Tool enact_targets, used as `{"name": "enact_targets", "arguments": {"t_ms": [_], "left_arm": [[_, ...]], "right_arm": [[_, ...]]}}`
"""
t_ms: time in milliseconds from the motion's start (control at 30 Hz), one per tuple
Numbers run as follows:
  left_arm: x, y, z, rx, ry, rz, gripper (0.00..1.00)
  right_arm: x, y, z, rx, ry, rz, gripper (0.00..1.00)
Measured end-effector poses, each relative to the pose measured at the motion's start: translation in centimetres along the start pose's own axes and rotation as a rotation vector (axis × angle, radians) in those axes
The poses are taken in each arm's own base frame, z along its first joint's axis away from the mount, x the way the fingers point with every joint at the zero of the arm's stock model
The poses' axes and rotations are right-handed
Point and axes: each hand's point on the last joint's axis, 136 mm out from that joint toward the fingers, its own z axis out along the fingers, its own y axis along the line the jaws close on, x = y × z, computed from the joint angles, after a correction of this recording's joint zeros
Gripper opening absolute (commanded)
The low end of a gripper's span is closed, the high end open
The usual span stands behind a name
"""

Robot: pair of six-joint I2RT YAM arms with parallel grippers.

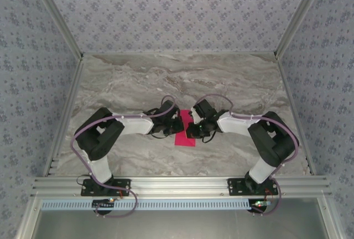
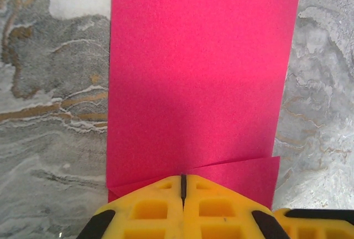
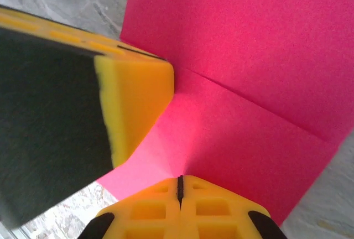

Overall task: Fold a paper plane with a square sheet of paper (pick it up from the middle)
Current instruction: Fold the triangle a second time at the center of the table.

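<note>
The square sheet of paper (image 1: 185, 134), bright magenta, lies folded into a narrow strip at the middle of the marble table, between the two grippers. In the left wrist view the sheet (image 2: 199, 73) has a layered flap edge near my left gripper (image 2: 182, 178), whose yellow jaws are shut, tips down near the paper's middle. My right gripper (image 3: 180, 179) is shut too, its tip on the sheet (image 3: 249, 112) where faint creases meet. The left gripper's fingers (image 3: 135, 95) stand close beside it. In the top view the left gripper (image 1: 180, 124) and right gripper (image 1: 191, 128) nearly touch over the paper.
Grey veined marble table (image 1: 138, 84) spreads bare behind and to both sides of the arms. Aluminium rails (image 1: 66, 112) and patterned walls bound it left, right and back. A metal frame bar (image 1: 177, 183) carries the arm bases at the near edge.
</note>
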Motion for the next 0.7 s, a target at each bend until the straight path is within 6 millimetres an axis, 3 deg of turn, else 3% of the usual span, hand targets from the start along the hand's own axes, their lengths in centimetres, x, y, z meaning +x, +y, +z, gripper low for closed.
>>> {"name": "enact_targets", "arguments": {"t_ms": [333,700], "left_arm": [[-0.2,0.0,0.1,0.02,-0.013,-0.027,0.0],[-0.1,0.1,0.1,0.027,-0.017,-0.036,0.0]], "right_arm": [[-1.0,0.5,0.3,-0.028,-0.036,0.05,0.0],[0.4,-0.2,0.2,-0.019,-0.014,0.04,0.0]]}}
